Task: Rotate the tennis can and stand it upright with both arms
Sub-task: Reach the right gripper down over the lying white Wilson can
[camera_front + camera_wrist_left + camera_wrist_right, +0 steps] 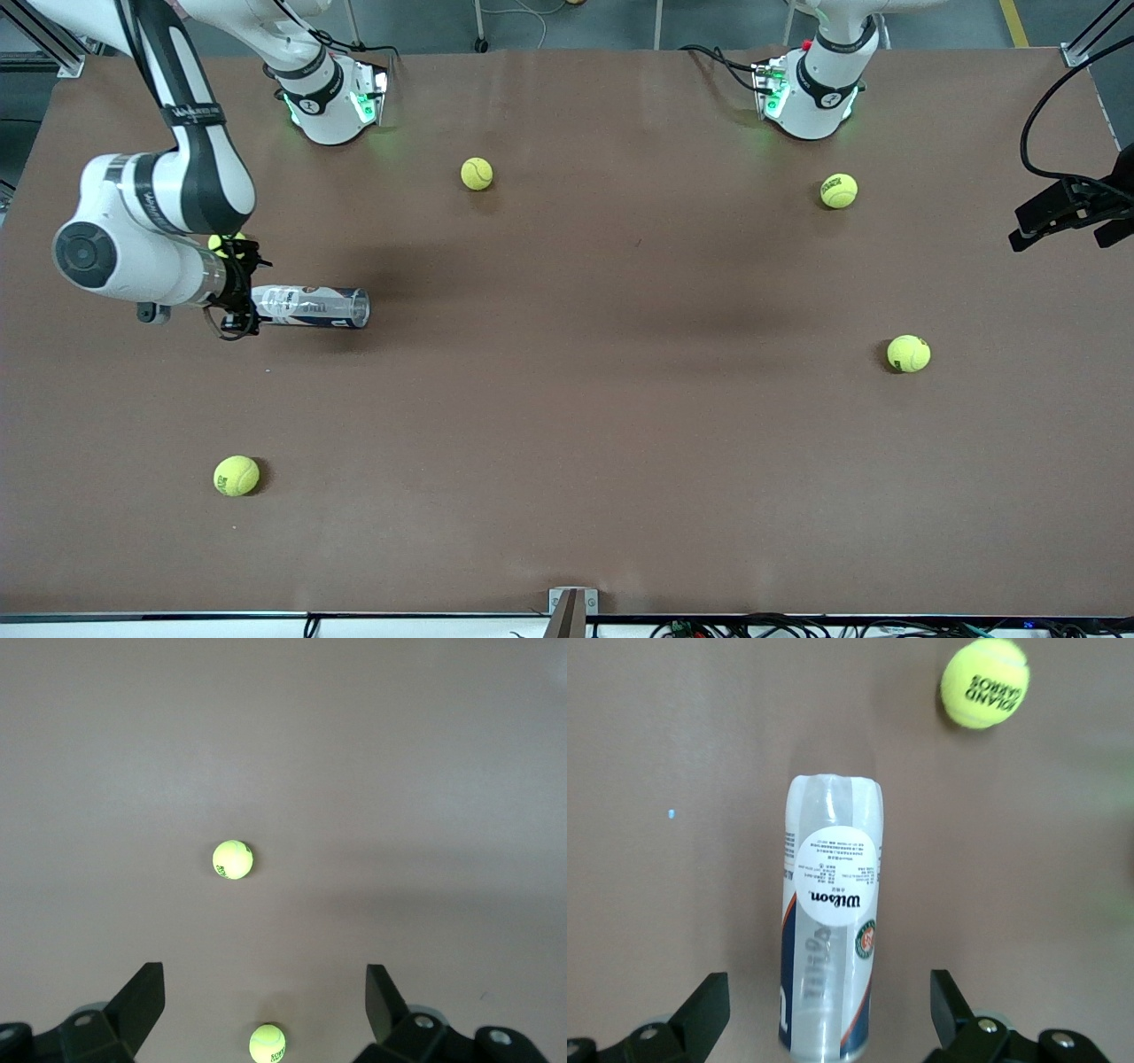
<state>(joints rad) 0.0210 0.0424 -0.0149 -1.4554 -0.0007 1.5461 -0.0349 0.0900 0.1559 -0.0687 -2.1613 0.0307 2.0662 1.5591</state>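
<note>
Clear tennis can (828, 921) lies sideways; navy-and-white label.

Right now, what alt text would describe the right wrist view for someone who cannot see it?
A clear tennis can lies on its side on the brown table, below the open fingers of the right gripper. A yellow-green tennis ball rests nearby.

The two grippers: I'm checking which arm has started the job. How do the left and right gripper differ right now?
The right gripper is still moving above the lying tennis can, its open fingers not yet around it; the left gripper hangs over bare table and two tennis balls, nowhere near the can. The right arm reaches out across the table; the left arm waits at its own end. Both grippers are open and hold nothing.
</note>
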